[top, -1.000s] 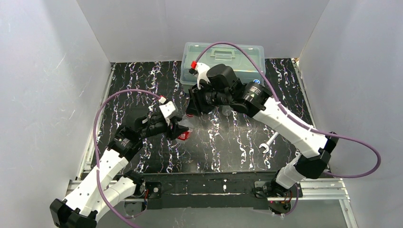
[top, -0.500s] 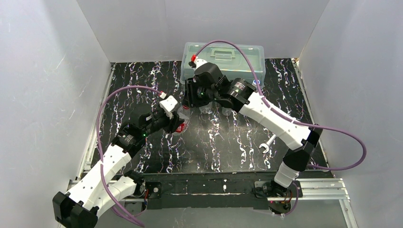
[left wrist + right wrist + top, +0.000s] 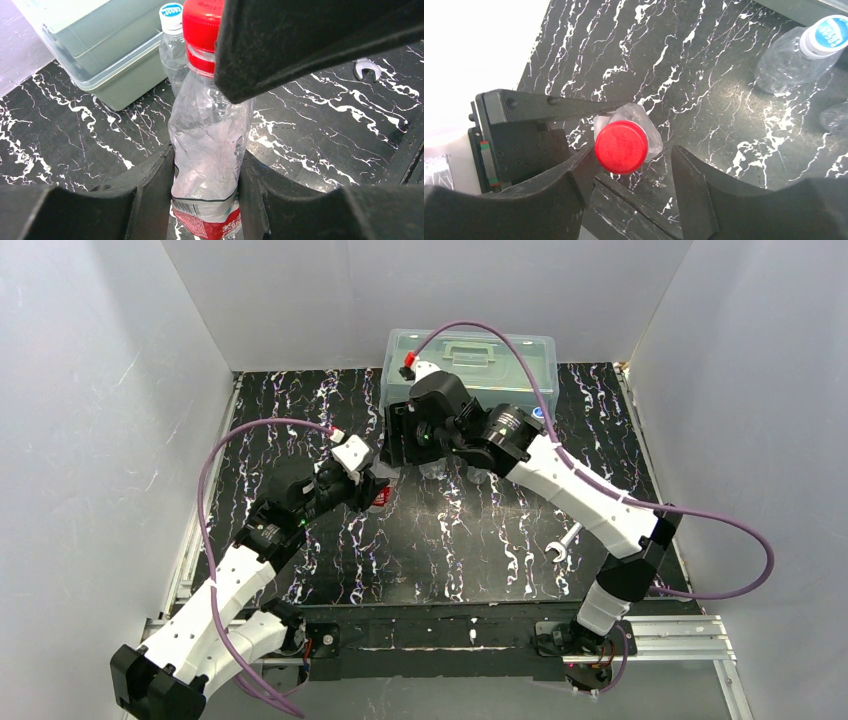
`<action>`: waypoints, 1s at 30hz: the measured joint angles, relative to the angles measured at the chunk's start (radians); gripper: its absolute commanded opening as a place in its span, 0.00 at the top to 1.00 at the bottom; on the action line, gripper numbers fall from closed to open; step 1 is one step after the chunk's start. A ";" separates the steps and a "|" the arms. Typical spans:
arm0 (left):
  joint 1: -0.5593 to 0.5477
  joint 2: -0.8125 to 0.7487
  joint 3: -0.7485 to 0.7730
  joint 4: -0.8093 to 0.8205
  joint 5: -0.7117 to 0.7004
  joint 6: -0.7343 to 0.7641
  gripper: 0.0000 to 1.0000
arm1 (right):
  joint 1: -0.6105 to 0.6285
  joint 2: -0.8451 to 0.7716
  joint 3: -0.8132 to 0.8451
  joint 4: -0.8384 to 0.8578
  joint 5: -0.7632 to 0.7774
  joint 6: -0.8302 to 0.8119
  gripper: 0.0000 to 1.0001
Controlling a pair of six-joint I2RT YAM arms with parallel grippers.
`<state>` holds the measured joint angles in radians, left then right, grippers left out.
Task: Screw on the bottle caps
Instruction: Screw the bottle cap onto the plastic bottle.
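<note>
My left claw (image 3: 204, 167) is clamped on the crumpled clear bottle (image 3: 210, 125), one finger pressed into each side of its body just above the red label. The bottle stands upright at the centre of the left wrist view, and its red cap (image 3: 200, 22) sits on the neck at the top of the frame.

My right claw (image 3: 634, 155) hangs over that cap, seen from above in the middle of the right wrist view. Its fingers are apart with the cap between them. The left finger (image 3: 574, 175) is right at the cap's edge and the right finger (image 3: 689, 175) stands clear of it.

A second clear bottle (image 3: 781, 62) with a blue and white cap (image 3: 828, 31) stands at the upper right of that view, beside the lidded plastic box (image 3: 470, 358). In the top view, a silver wrench (image 3: 562, 543) lies on the black marbled surface (image 3: 450, 550), right of centre.
</note>
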<state>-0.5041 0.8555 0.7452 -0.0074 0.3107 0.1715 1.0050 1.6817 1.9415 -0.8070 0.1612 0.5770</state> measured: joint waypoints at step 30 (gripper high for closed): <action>0.000 -0.048 0.058 -0.095 0.700 -0.146 1.00 | 0.004 -0.400 -0.192 0.117 -0.521 -0.528 0.12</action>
<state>-0.5041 0.8078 0.8036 -0.1024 1.0103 0.0250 1.0092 1.2819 1.7500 -0.6895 -0.3599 0.0486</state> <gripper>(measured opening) 0.414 0.904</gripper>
